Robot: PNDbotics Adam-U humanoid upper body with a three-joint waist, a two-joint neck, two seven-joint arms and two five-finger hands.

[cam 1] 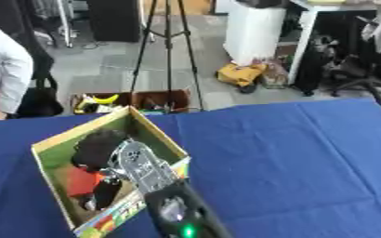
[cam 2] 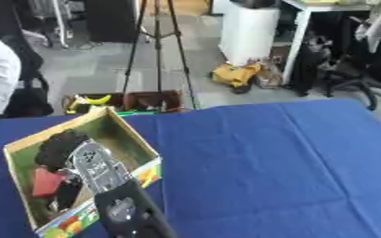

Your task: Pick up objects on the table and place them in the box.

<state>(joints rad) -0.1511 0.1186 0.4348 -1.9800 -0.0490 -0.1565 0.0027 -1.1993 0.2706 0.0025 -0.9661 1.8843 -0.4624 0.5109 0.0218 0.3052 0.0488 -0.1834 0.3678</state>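
Here my blue table (cam 1: 291, 153) runs off the frame on every side but the far one. On it sits the box (cam 1: 51, 148), open-topped, its near corner cut by the bottom edge. My arm (cam 1: 149, 174) rises from below and reaches into the box, tilted toward its far-left wall. A red thing (cam 1: 82, 181) lies inside, half covered by my arm. My hand shows beyond the wrist; whether the fingers are spread or closed I cannot tell.
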